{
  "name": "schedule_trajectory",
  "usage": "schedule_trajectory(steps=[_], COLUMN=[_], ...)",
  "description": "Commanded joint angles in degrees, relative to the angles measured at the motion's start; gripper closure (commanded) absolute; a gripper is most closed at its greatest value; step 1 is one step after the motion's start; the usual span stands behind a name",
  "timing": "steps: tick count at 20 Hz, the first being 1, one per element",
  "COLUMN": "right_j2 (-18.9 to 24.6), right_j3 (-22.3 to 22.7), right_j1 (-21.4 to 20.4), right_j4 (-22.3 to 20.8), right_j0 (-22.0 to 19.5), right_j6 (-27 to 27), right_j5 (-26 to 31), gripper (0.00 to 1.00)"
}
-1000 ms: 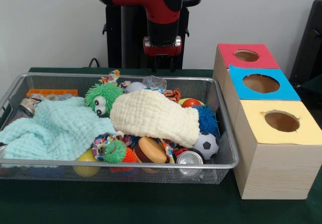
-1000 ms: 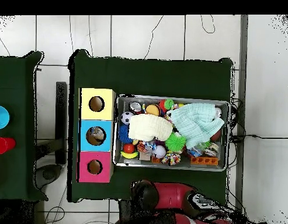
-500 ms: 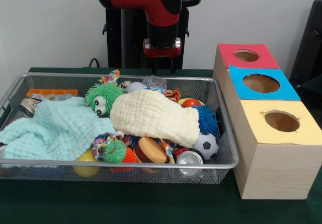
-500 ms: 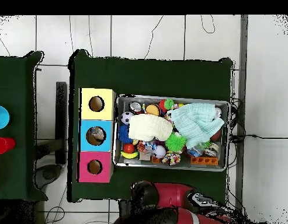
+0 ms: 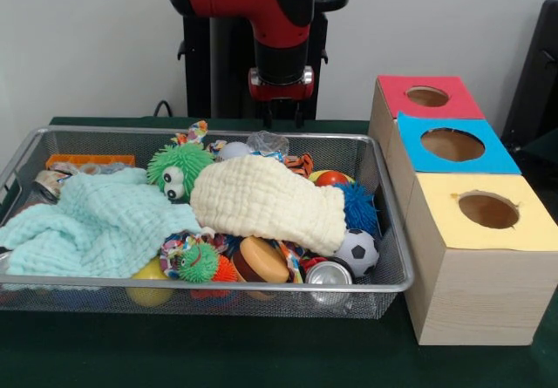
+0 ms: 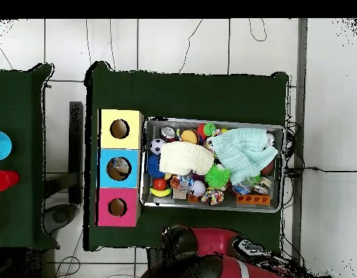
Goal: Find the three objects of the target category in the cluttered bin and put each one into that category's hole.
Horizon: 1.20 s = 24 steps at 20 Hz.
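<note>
Your black gripper (image 5: 282,113) hangs behind the far rim of the wide silver wire-mesh bin (image 5: 209,285), carrying nothing; its fingers are parted. Just below and in front of it, one crumpled clear plastic bottle (image 5: 266,142) peeks out by the cream quilted cloth (image 5: 266,200). The round hole in the blue panel (image 5: 452,145) sits off to its side, with something inside in the overhead view, perhaps one delivered. The others stay hidden, so most searching remains.
</note>
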Motion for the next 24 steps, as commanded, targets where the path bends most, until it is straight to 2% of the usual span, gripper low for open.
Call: schedule_trajectory(steps=[1, 5, 16, 24], right_j2=[6.29, 6.73, 7.47, 8.98], right_j3=[-8.58, -8.49, -11.61, -11.37], right_j1=[-3.69, -6.77, -6.42, -7.23], right_j4=[1.18, 2.17, 2.45, 1.23], right_j0=[-0.5, -0.07, 0.16, -0.96], right_j6=[3.63, 2.94, 2.46, 2.85], right_j5=[2.96, 6.78, 10.11, 7.64], gripper=[0.0, 0.0, 0.0, 0.0])
